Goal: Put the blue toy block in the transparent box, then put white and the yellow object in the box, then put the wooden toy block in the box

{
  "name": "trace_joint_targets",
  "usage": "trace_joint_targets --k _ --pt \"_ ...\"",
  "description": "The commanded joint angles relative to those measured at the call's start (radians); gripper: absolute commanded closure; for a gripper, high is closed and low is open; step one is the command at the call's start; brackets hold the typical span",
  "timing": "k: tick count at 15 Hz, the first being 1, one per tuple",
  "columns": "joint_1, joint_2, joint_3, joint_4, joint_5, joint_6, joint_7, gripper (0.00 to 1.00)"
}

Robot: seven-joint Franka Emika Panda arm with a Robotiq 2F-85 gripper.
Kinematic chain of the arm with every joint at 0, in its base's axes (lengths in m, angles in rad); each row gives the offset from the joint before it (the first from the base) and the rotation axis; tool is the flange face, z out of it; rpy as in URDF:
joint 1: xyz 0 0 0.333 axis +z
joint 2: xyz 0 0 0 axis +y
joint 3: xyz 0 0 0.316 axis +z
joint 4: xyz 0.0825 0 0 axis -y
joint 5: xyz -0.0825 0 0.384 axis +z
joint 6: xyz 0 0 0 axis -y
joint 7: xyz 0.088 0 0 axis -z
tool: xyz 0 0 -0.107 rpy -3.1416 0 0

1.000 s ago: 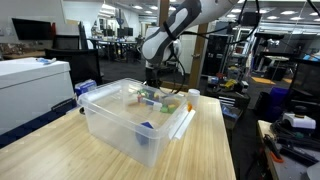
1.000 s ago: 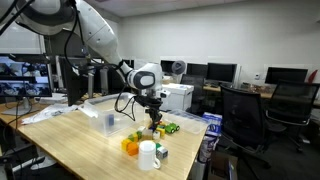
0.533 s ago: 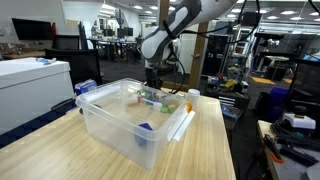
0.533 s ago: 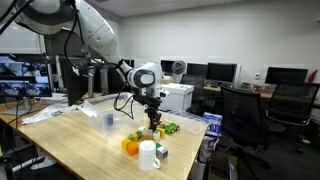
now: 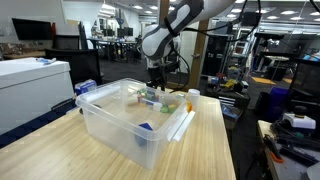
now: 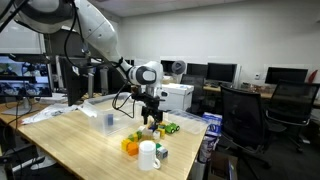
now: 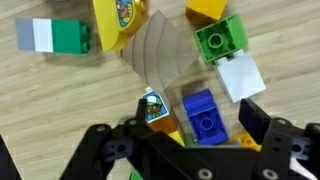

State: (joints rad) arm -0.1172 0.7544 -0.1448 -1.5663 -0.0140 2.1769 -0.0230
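Closest in an exterior view stands the clear box point(image 5: 110, 122) on the wooden table point(image 5: 205, 150), with a small blue shape low inside it that is too blurred to identify. Just behind the box lies a cluster of toys, and beside it a white cylinder point(image 5: 192, 98).

Over that cluster the gripper point(image 5: 153, 88) points straight down, above the toys and not touching them. The wrist view shows its fingers point(image 7: 268, 128) spread apart with nothing between them. Below the gap, on the table, lies the blue block point(image 7: 203, 114), next to a small picture tile point(image 7: 153, 105). Past these are a white block point(image 7: 241, 78), a green block point(image 7: 220, 40), the tan wooden block point(image 7: 158, 60), the yellow piece point(image 7: 115, 20) and a green-and-white block point(image 7: 55, 35).

Farther back the arm point(image 5: 175, 22) rises from the wrist, bends at the elbow and runs up out of view.
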Motion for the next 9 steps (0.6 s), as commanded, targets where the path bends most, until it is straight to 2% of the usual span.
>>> trace_joint_targets --k 1,9 --pt "-0.024 -0.003 0.018 -0.006 -0.052 -0.020 -0.089 0.00" --pt "-0.061 0.019 0.010 0.007 -0.096 -0.019 -0.153 0.00"
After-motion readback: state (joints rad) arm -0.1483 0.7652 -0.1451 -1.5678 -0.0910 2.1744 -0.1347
